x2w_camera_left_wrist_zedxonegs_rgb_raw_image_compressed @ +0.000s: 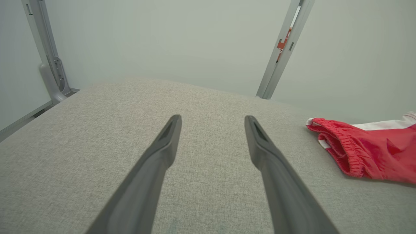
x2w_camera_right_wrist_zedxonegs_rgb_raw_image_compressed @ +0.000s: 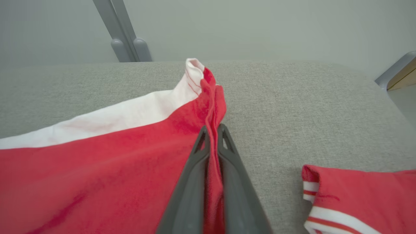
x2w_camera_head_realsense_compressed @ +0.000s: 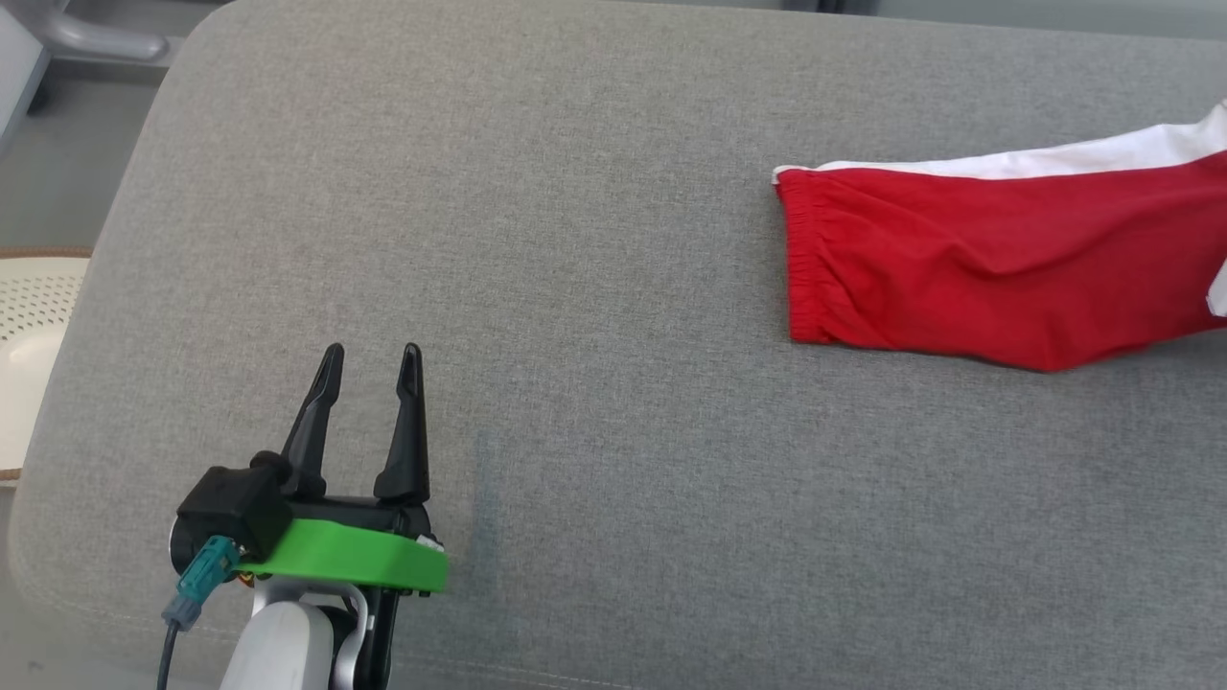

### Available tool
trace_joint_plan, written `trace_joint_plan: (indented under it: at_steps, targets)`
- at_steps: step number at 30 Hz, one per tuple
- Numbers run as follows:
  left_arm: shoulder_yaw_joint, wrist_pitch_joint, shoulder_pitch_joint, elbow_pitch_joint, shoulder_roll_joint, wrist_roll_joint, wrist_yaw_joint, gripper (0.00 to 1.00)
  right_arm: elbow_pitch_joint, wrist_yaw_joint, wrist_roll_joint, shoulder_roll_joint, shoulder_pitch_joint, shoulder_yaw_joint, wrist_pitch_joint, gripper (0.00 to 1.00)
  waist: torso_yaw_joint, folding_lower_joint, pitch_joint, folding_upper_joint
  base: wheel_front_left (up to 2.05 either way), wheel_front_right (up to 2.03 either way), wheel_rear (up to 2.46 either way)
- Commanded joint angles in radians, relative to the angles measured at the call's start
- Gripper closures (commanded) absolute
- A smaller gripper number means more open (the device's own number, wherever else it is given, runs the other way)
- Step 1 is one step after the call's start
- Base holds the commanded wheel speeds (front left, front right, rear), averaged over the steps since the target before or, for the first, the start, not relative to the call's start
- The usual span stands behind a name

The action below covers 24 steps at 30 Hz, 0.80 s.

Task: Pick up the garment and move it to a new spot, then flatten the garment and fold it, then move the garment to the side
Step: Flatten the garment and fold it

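From my head, the red and white garment (x2w_camera_head_realsense_compressed: 997,259) lies on the grey worktop (x2w_camera_head_realsense_compressed: 575,240) at three o'clock, cut off by the view's edge; my left jaws stand wide and empty at seven o'clock. From my left wrist, the garment (x2w_camera_left_wrist_zedxonegs_rgb_raw_image_compressed: 373,156) sits at four o'clock, well apart from them. From my right wrist, my right jaws pinch a raised fold of the garment (x2w_camera_right_wrist_zedxonegs_rgb_raw_image_compressed: 97,169); its striped cuff (x2w_camera_right_wrist_zedxonegs_rgb_raw_image_compressed: 325,195) lies at five o'clock.

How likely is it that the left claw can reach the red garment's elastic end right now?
Probably yes: the left claw stands open over bare grey cushion, with nothing between it and the elastic end of the red garment. The right claw is shut on another edge of it.
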Motion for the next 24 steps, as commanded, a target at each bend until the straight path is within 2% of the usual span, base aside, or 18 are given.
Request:
trace_joint_plan:
  at_steps: [1,5,12,21,24]
  targets:
    - [0.0,-0.003,0.019,0.001,0.002,0.013,-0.004,0.0,0.002,-0.002,-0.02,-0.012,0.016,-0.006,-0.02,1.0,-0.017,0.0,-0.023,0.0,0.0,0.0,0.0]
    - [-0.001,-0.003,0.027,0.006,0.002,0.015,-0.004,0.0,0.002,-0.002,-0.074,-0.002,0.019,-0.006,-0.053,1.0,-0.021,0.0,-0.05,0.0,0.0,0.0,0.0]
    - [-0.001,-0.003,0.046,0.016,0.002,0.016,-0.004,0.0,-0.01,-0.002,-0.185,0.11,-0.022,0.055,-0.077,1.0,-0.019,0.0,-0.089,0.0,0.0,0.0,0.0]
    - [-0.006,-0.002,0.052,0.016,0.002,-0.004,-0.004,0.0,-0.095,-0.002,-0.265,0.292,-0.028,0.165,0.066,1.0,-0.004,0.0,-0.096,0.0,0.0,0.0,0.0]
    - [-0.016,-0.003,0.04,0.016,0.002,-0.009,-0.004,0.0,-0.115,-0.002,-0.267,0.321,-0.014,0.187,0.12,1.0,0.011,0.0,-0.09,0.0,0.0,0.0,0.0]
